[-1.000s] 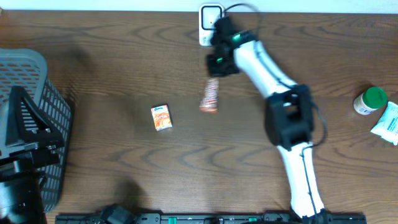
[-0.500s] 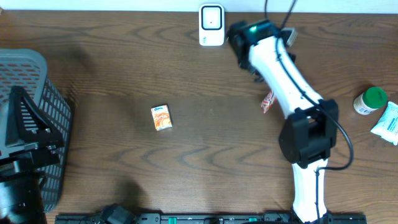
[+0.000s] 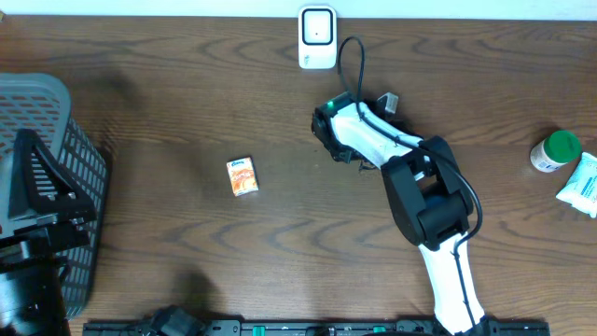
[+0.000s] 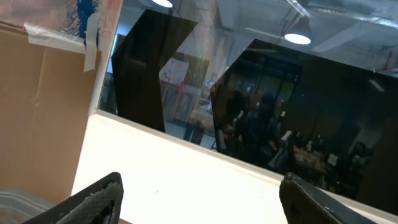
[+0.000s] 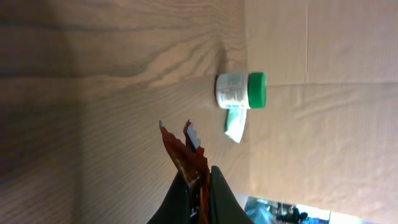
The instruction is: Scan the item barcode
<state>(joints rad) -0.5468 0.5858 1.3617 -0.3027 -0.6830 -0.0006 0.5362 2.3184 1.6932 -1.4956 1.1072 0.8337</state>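
Though label on green-capped bottle (image 5: 239, 91) carries grey print, no word legible; same for blue mark on small orange box (image 3: 242, 175). White sachet (image 5: 234, 123) lies near bottle. Right pincer (image 5: 196, 186) clamped on crinkled red-orange packet (image 5: 185, 152), over wooden surface (image 3: 187, 93), packet tip toward bottle. Left pincer (image 4: 200, 180) spread wide, empty. Versus half second ago: right arm (image 3: 420, 187) folded back toward centre, away from white scanner (image 3: 317, 37); packet, then visible overhead beside arm, now hidden under it.
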